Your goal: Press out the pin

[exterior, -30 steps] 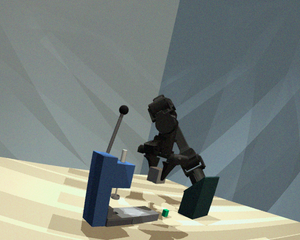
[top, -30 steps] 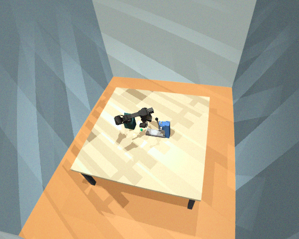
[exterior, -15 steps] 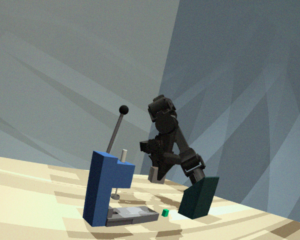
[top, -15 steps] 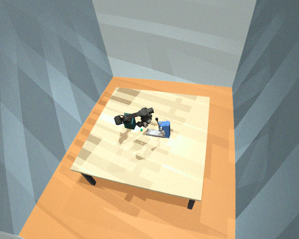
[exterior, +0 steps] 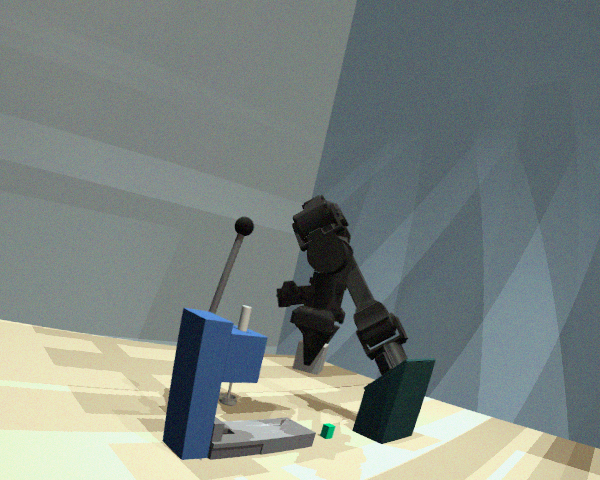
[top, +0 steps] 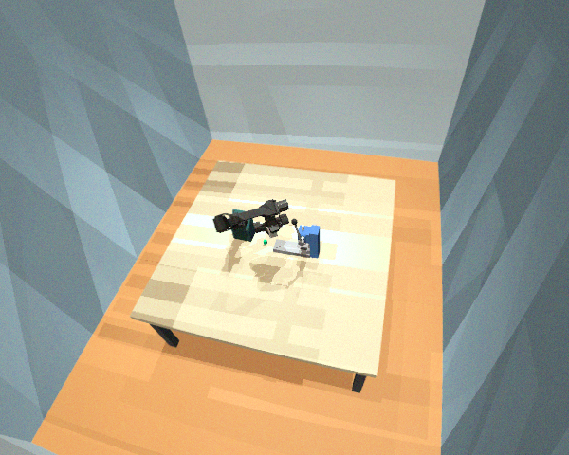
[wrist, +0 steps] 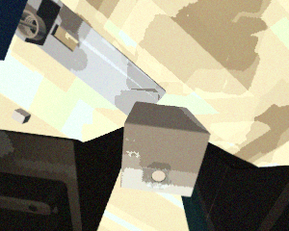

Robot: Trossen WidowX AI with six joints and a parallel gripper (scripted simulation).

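While the gripper (top: pixel 273 233) (exterior: pixel 310 356) (wrist: pixel 158 134) grasps the gray block (exterior: pixel 317 364) (wrist: pixel 165 154) between its jaws, short of the press bed (top: pixel 285 245) (exterior: pixel 277 434) (wrist: pixel 98 63) ahead of them, a skewed approach or early release could leave the pin (wrist: pixel 158 175) off the punch line.
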